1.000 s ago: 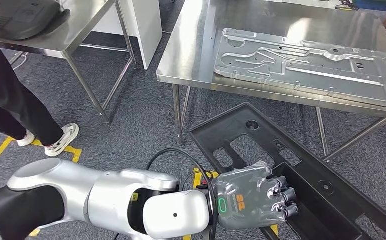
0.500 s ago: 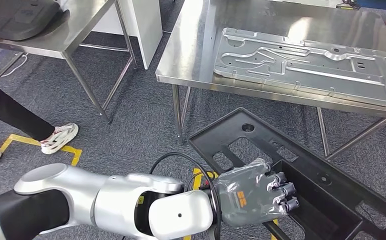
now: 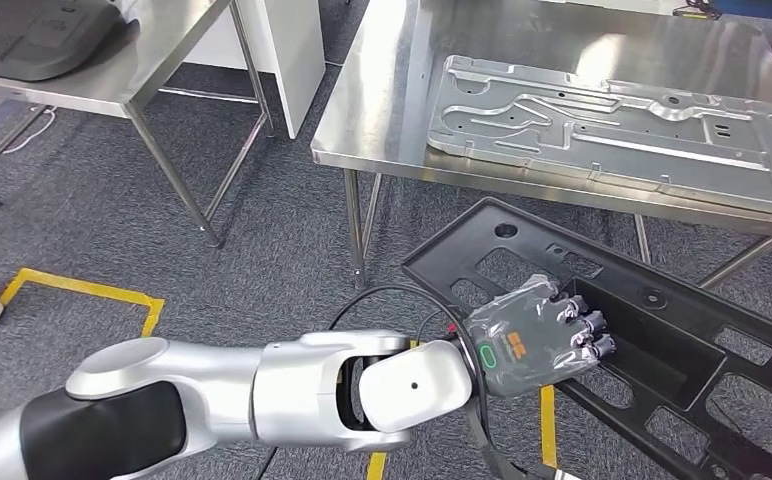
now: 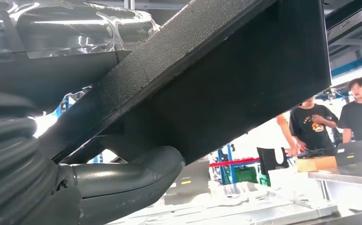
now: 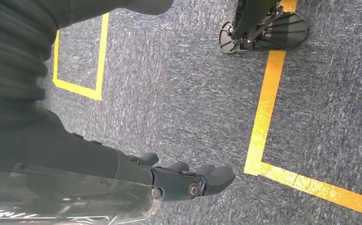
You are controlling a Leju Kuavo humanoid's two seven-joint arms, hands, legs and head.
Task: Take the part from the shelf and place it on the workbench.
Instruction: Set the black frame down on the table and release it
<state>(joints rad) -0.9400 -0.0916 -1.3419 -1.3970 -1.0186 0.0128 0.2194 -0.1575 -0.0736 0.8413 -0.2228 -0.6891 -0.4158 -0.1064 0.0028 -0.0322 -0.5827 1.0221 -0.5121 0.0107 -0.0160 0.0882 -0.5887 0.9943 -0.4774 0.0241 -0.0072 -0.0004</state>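
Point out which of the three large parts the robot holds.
The long black plastic frame, gripped by the left hand; the silver metal panel and dark cover lie on tables.

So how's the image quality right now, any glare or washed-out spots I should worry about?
Head view: sharp, with bright glare on the steel workbench around the metal plate. Left wrist view: the black part is dark against a blown-out background. Right wrist view: evenly lit floor.

Black part (image 3: 662, 340) in a grey left hand (image 3: 537, 335) with an orange mark. Shiny silver workbench (image 3: 382, 90), silver plate (image 3: 612, 130). Speckled grey carpet (image 3: 262, 240), yellow lines (image 3: 82, 287). Dark right hand (image 5: 179, 180).
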